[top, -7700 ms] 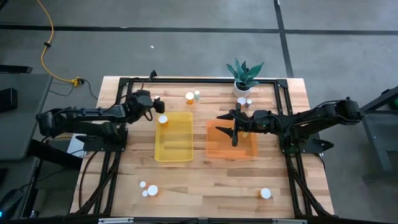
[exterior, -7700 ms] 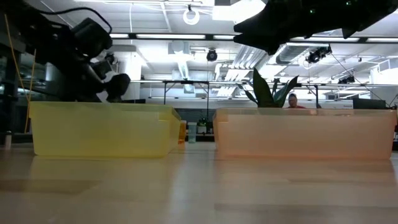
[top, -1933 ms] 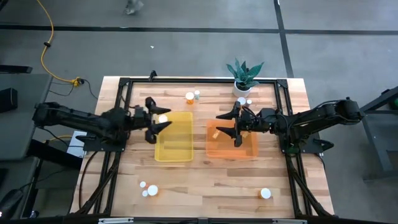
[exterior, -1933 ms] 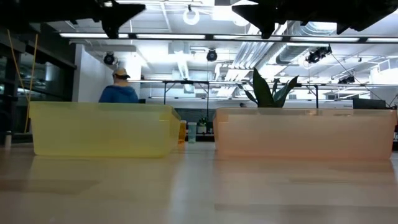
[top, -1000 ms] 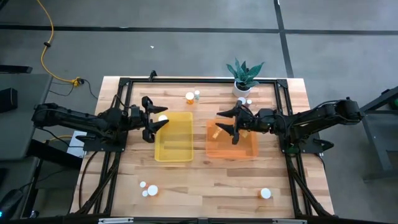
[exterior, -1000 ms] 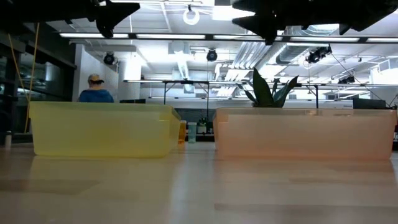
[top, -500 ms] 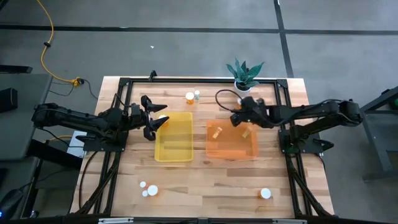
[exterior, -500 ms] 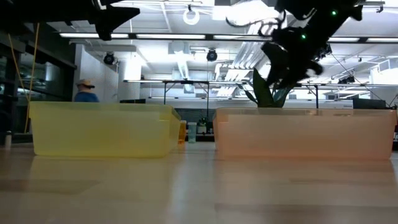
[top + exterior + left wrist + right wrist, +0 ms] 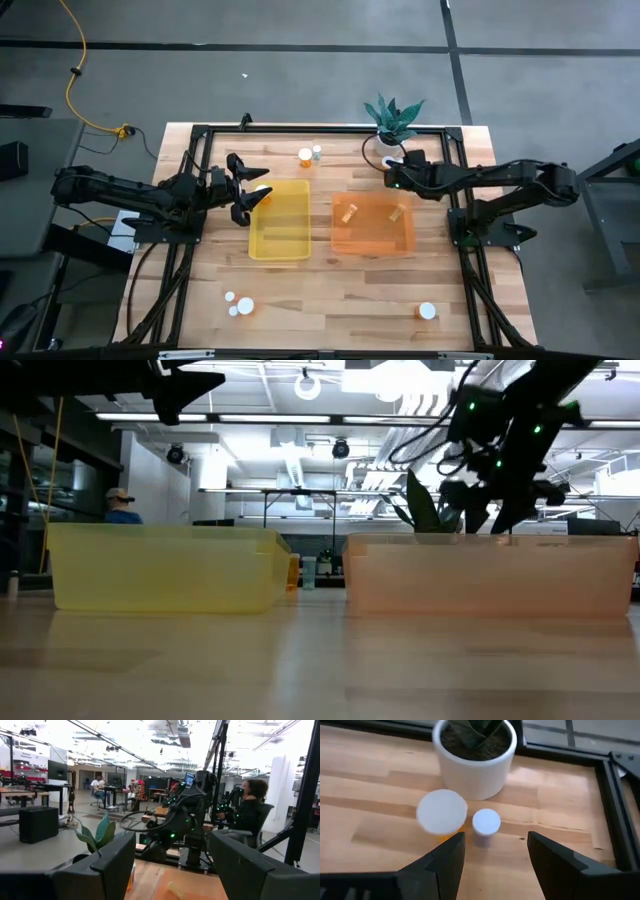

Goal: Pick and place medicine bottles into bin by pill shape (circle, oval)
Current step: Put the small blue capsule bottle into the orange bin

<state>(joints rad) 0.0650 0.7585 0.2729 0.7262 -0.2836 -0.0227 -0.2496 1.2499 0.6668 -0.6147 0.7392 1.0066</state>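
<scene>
My right gripper (image 9: 495,840) is open and points down over two white-capped bottles, a wide one (image 9: 441,810) and a small one (image 9: 485,822). They stand upright on the table beside the white plant pot (image 9: 475,755), and the gripper touches neither. In the high view it (image 9: 392,170) is beyond the orange bin (image 9: 372,240). Two amber bottles (image 9: 346,211) (image 9: 397,211) lie in that bin. My left gripper (image 9: 255,187) is open and empty, high over the far left corner of the yellow bin (image 9: 279,235). A white cap (image 9: 261,188) shows below it.
An amber bottle (image 9: 305,155) and a clear bottle (image 9: 317,152) stand at the far edge. Three bottles (image 9: 238,304) stand near left and one (image 9: 427,311) near right. A black frame (image 9: 615,820) borders the table behind the pot. A person (image 9: 120,505) is in the room behind.
My right gripper has gone from above the orange bin toward the table's far edge and the plant pot. It has tipped nose-down over the two bottles there and stays open. Its leaving uncovers a second bottle in the orange bin.
</scene>
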